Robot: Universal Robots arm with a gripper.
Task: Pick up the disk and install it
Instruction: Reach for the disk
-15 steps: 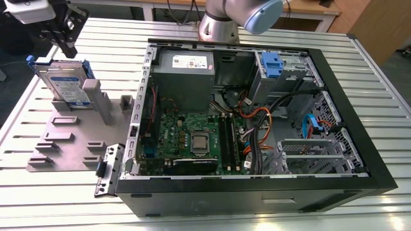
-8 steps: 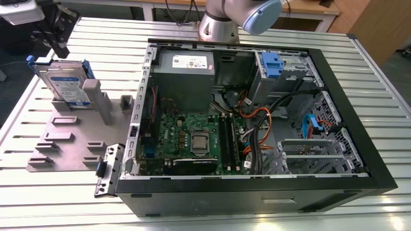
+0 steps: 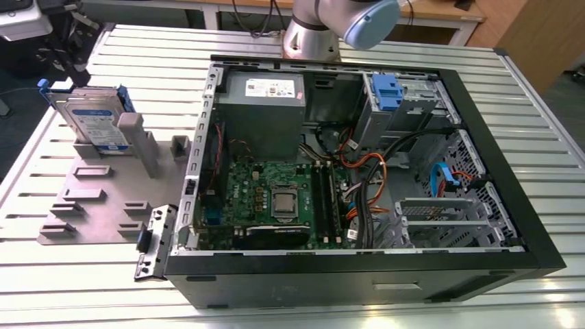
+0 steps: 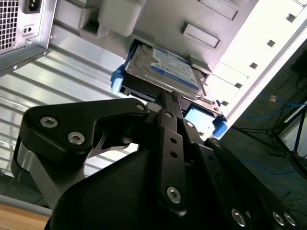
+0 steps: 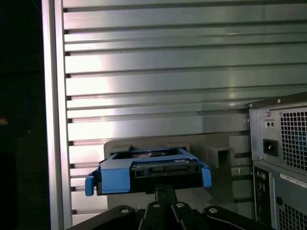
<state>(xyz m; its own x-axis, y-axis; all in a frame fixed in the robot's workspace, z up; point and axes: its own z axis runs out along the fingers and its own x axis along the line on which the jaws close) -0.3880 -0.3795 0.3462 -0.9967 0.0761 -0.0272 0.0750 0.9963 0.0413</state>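
The flat silver hard disk with a white-and-blue label in a blue plastic carrier [image 3: 94, 120] is not yet in the computer. It stands on edge, leaning back, in a slot at the far corner of a grey plastic fixture plate [image 3: 101, 205] that lies on the ribbed aluminium table [image 3: 92, 295]. In the exterior view it is on the left, well apart from the drive bays, with its label facing the camera and a grey upright post [image 3: 129, 133] just beside it.

The black open-sided computer case [image 3: 366, 281] lies on the table on the exterior view's right of the plate. Inside it are a grey boxy power supply [image 3: 263, 110], a green motherboard [image 3: 265, 195] and a grey metal drive cage with a blue latch [image 3: 387, 92]. The silver and grey robot arm [image 3: 316, 34] rises behind the case.

In the second wrist view the black gripper [image 4: 165, 97] points at the disk [image 4: 168, 69], and its two fingers lie pressed together with nothing between them. In the first wrist view the gripper [image 5: 160, 190] shows just under the disk's blue carrier [image 5: 148, 171], with the case's grey rear panel [image 5: 278, 158] to one side. Whether the fingertips touch the carrier I cannot tell from these views
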